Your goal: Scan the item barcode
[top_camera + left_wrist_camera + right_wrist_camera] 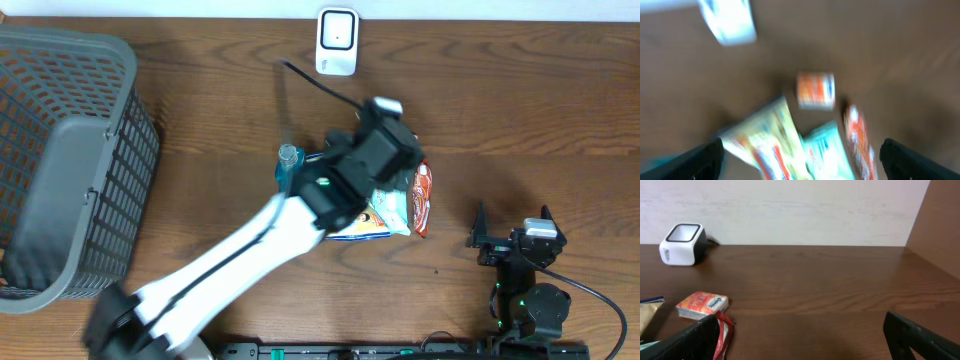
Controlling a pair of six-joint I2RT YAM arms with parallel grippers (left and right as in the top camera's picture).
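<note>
The white barcode scanner [337,42] stands at the table's far edge. My left gripper [805,162] hangs open above a pile of items, holding nothing; this view is blurred by motion. Below it lie a small orange box [815,90], a yellow packet [767,137], a teal packet [827,150] and a red packet [860,140]. In the overhead view the left arm covers most of the pile; the red packet [423,200] shows at its right. My right gripper [805,340] rests open and empty near the front right, beside the red packet [725,330].
A grey mesh basket [60,170] fills the left side of the table. A teal bottle top [289,160] pokes out just left of the left arm. Bare wood lies between the pile and the scanner [682,245]. A wall runs behind the table.
</note>
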